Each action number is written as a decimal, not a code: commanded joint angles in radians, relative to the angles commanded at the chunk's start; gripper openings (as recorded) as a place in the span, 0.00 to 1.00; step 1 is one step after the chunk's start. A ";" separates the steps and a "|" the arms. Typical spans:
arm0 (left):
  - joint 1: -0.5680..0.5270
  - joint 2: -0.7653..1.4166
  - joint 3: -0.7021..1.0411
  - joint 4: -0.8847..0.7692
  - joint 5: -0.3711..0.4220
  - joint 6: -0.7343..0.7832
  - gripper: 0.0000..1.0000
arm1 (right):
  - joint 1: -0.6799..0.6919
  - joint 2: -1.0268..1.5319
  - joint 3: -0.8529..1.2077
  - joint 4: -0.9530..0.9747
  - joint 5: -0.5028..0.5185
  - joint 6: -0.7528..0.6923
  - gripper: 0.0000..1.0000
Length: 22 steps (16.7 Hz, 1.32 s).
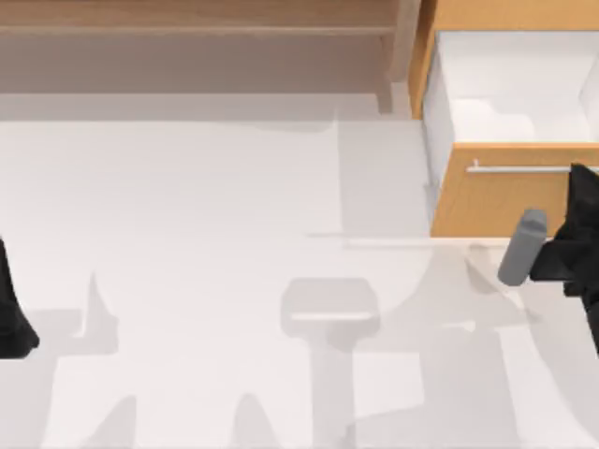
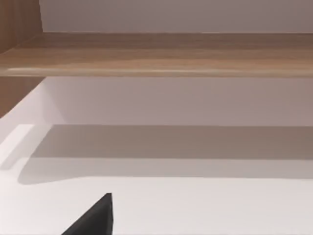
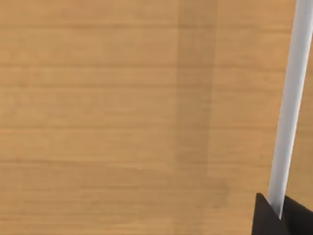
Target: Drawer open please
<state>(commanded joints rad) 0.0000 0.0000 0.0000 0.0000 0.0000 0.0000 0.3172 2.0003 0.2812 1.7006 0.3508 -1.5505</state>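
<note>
Both AgileX arms are matte black and angular. The right arm (image 1: 573,251) carries a light grey cylindrical part (image 1: 522,247) on its side. The left arm (image 1: 13,318) shows as a plain black wedge, with no markings visible.

Drawer at the table's back right

The drawer (image 1: 510,192) sits right of the shelf (image 1: 197,28), with the right gripper (image 1: 582,182) on its handle (image 1: 524,169).
</note>
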 joint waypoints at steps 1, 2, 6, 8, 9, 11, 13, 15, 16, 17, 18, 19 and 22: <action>0.000 0.000 0.000 0.000 0.000 0.000 1.00 | 0.003 -0.003 -0.009 0.008 0.003 0.000 0.00; 0.000 0.000 0.000 0.000 0.000 0.000 1.00 | 0.004 -0.003 -0.009 0.008 0.003 0.000 0.00; 0.000 0.000 0.000 0.000 0.000 0.000 1.00 | 0.004 -0.003 -0.009 0.008 0.003 0.000 0.15; 0.000 0.000 0.000 0.000 0.000 0.000 1.00 | 0.004 -0.003 -0.009 0.008 0.003 0.000 0.30; 0.000 0.000 0.000 0.000 0.000 0.000 1.00 | 0.004 -0.003 -0.009 0.008 0.003 0.000 0.38; 0.000 0.000 0.000 0.000 0.000 0.000 1.00 | 0.004 -0.003 -0.009 0.008 0.003 0.000 0.53; 0.000 0.000 0.000 0.000 0.000 0.000 1.00 | 0.004 -0.003 -0.009 0.008 0.003 0.000 0.68; 0.000 0.000 0.000 0.000 0.000 0.000 1.00 | 0.004 -0.003 -0.009 0.008 0.003 0.000 0.83; 0.000 0.000 0.000 0.000 0.000 0.000 1.00 | 0.004 -0.003 -0.009 0.008 0.003 0.000 0.90; 0.000 0.000 0.000 0.000 0.000 0.000 1.00 | 0.004 -0.003 -0.009 0.008 0.003 0.000 0.98; 0.000 0.000 0.000 0.000 0.000 0.000 1.00 | 0.004 -0.003 -0.009 0.008 0.003 0.000 1.00; 0.000 0.000 0.000 0.000 0.000 0.000 1.00 | 0.004 -0.003 -0.009 0.008 0.003 0.000 1.00; 0.000 0.000 0.000 0.000 0.000 0.000 1.00 | 0.004 -0.003 -0.009 0.008 0.003 0.000 1.00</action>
<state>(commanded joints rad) 0.0000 0.0000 0.0000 0.0000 0.0000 0.0000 0.3208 1.9969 0.2720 1.7087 0.3543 -1.5509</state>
